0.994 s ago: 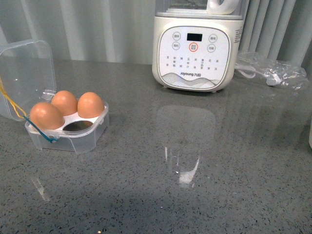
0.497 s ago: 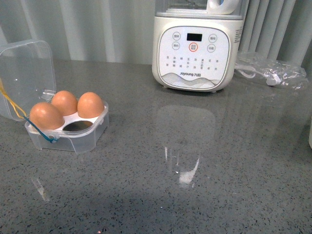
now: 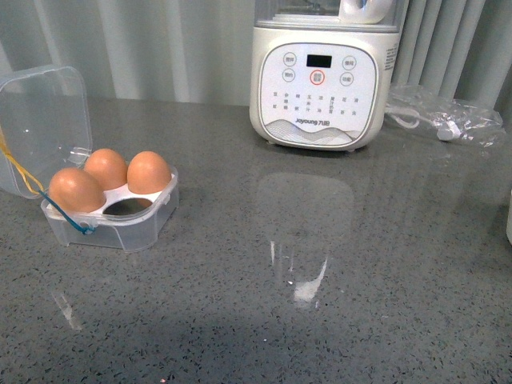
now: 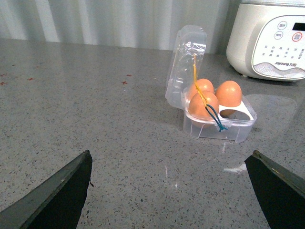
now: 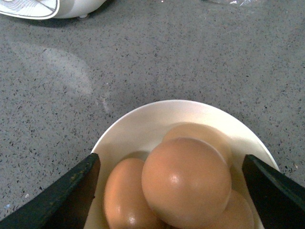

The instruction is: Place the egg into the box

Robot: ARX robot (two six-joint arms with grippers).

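The clear plastic box (image 3: 120,220) stands open at the left of the grey counter, lid (image 3: 44,120) up, with three orange-brown eggs (image 3: 148,172) in it and its front-right hollow (image 3: 128,206) empty. It also shows in the left wrist view (image 4: 217,126). My left gripper (image 4: 174,191) is open and empty, low over bare counter, well short of the box. My right gripper (image 5: 169,188) is open, jaws either side of the top egg (image 5: 186,181) of a pile of eggs in a cream bowl (image 5: 143,124). Neither arm shows in the front view.
A big white blender (image 3: 316,88) stands at the back centre, also seen in the left wrist view (image 4: 271,43). A crumpled clear plastic bag with a white cable (image 3: 444,116) lies at the back right. Pale curtains hang behind the counter.
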